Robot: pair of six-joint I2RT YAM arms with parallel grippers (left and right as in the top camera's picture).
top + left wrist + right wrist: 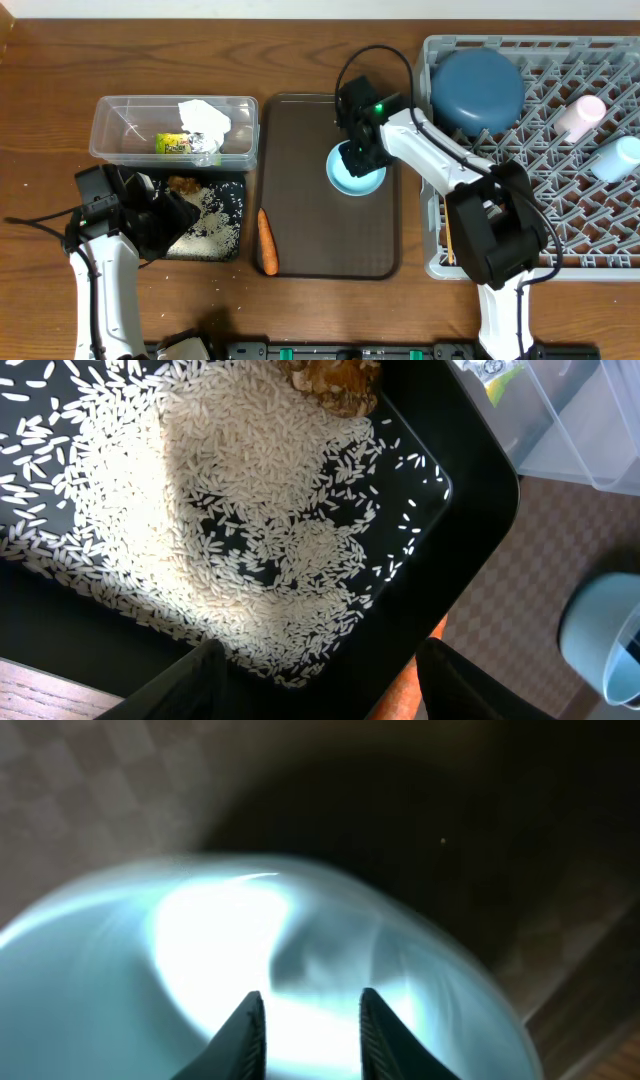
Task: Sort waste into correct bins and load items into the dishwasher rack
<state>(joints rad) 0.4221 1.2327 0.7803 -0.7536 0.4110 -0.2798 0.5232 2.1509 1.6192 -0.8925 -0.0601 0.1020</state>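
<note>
A small light-blue bowl (355,172) sits on the dark brown serving tray (310,210). My right gripper (358,152) hangs over it. In the right wrist view, blurred, its jaws (312,994) stand slightly open above the bowl's inside (200,950), holding nothing. My left gripper (160,215) is open over the near corner of the black tray (470,510), which holds white rice (230,510) and a brown food piece (335,380). An orange carrot (267,243) lies on the serving tray. The clear tub (110,125) holds a napkin (203,118) and a wrapper (173,143).
The grey dishwasher rack (560,220) fills the right side. In it are a dark-blue bowl (477,90), a pink cup (580,117) and a light-blue cup (615,158). The right arm reaches across the rack's left edge.
</note>
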